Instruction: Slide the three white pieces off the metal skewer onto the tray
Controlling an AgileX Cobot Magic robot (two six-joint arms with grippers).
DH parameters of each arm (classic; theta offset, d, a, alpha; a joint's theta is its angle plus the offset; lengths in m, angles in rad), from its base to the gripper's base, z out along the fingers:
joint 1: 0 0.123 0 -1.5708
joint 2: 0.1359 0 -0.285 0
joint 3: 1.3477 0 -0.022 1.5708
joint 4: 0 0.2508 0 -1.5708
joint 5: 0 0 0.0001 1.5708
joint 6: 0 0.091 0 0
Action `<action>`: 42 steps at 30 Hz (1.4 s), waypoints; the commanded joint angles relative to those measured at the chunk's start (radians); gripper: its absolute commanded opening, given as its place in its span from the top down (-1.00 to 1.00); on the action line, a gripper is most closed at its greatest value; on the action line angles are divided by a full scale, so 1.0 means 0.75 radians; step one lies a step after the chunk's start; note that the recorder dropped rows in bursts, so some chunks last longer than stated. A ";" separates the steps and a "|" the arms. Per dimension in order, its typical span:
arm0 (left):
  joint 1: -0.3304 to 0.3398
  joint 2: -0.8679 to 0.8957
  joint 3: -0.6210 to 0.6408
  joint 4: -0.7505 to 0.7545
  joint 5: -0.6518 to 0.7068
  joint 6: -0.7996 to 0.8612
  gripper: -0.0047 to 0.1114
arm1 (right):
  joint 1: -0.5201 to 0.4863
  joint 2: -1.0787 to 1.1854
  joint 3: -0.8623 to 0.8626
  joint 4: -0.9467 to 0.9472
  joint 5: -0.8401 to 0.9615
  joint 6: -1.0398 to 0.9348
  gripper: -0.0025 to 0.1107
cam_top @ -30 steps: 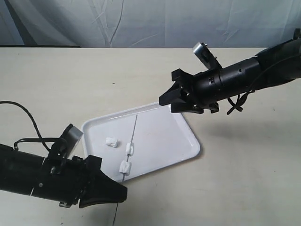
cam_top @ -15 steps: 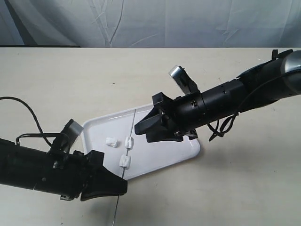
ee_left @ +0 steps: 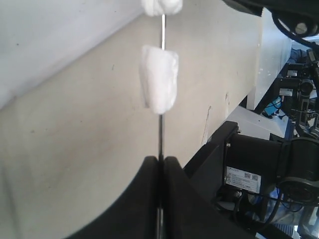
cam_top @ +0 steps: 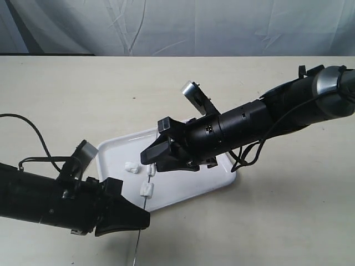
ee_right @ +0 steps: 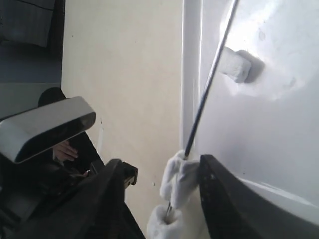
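A pale beige table [cam_top: 83,94] is seen before a creased grey backdrop [cam_top: 166,27], and a glossy white tray [cam_top: 183,185] with rounded corners and a low rim is laid near its middle. A thin grey metal skewer [ee_left: 161,134] is held slanting above the tray's near edge, clamped between the closed fingers of the left gripper [ee_left: 160,164]. Two soft white chunks are threaded on it. The lower piece [ee_left: 159,79] is set just beyond those fingers, and the upper piece [cam_top: 151,170] is framed by the spread fingers of the right gripper [ee_right: 162,169]; whether it is touched cannot be told. A third piece [cam_top: 132,167] is lying loose on the tray. In the exterior view the skewer's upper length is hidden by the right arm [cam_top: 266,113]. Three pieces, one skewer, one tray and two grippers are counted.
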 commanded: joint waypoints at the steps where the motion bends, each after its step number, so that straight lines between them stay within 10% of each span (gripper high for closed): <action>1: 0.001 -0.009 -0.007 -0.010 0.016 0.018 0.92 | 0.016 -0.008 0.001 0.004 -0.026 0.014 0.14; 10: 0.001 -0.009 -0.007 -0.010 0.067 0.020 0.92 | 0.065 -0.008 0.001 0.001 -0.099 0.026 0.16; 17: 0.001 -0.009 -0.007 -0.010 0.067 0.043 0.92 | 0.080 -0.008 0.001 -0.030 -0.087 0.029 0.59; 42: 0.001 -0.009 0.332 0.029 0.312 0.228 0.92 | 0.011 -0.013 -0.119 -0.097 -0.404 0.039 0.59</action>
